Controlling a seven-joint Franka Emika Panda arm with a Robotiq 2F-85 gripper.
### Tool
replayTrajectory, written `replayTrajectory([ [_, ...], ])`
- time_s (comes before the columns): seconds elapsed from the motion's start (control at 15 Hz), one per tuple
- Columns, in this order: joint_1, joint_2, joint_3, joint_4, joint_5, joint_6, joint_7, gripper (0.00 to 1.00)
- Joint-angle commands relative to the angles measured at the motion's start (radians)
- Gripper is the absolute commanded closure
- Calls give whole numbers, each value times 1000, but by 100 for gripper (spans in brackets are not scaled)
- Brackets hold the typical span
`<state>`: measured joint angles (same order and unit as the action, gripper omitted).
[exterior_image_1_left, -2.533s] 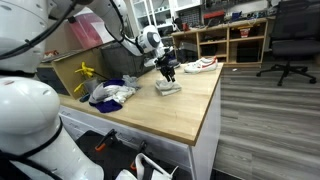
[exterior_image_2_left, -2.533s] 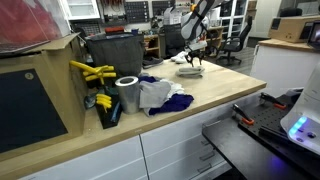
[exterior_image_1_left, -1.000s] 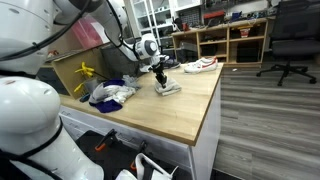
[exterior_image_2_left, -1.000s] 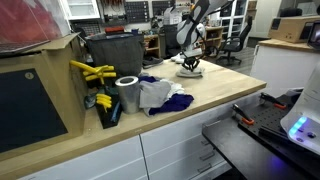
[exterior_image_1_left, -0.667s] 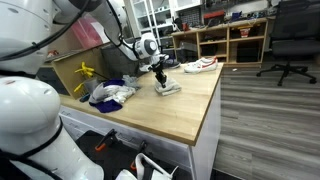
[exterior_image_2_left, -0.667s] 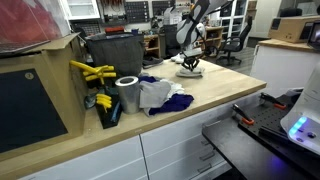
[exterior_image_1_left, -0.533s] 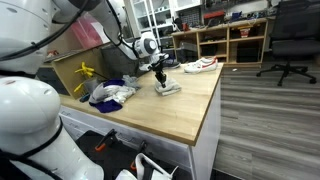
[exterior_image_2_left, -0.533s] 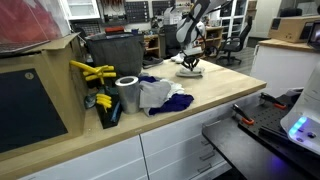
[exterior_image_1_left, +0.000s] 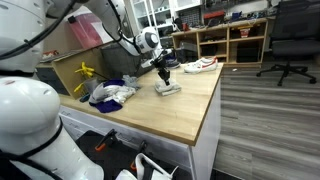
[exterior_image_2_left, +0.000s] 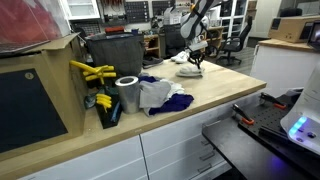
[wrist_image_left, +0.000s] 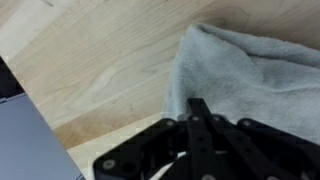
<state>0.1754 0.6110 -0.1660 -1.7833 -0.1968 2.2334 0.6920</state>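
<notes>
Clenched pincer (exterior_image_1_left: 165, 69) over the towel (exterior_image_1_left: 168, 88)
My pincer is shut on nothing I can see, just above the folded grey towel on the wooden surface (exterior_image_1_left: 190, 115); in the wrist view it lies ahead, to the right.

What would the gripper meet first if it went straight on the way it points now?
Probably the grey cloth on the wooden table: the gripper points down at it, fingers shut. The gap between them is hard to judge.
</notes>
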Motion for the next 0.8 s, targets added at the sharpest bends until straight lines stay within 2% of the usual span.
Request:
replayTrajectory([
  [0.0, -6, -27, -22, -35, -63, 1, -12, 100],
  [0.2, -24, 10, -15, -45, -87, 78, -20, 100],
  [0.47, -26, 59, -7, -44, -64, 150, -17, 100],
  [0.73, -22, 47, -7, -42, -53, 136, -16, 100],
])
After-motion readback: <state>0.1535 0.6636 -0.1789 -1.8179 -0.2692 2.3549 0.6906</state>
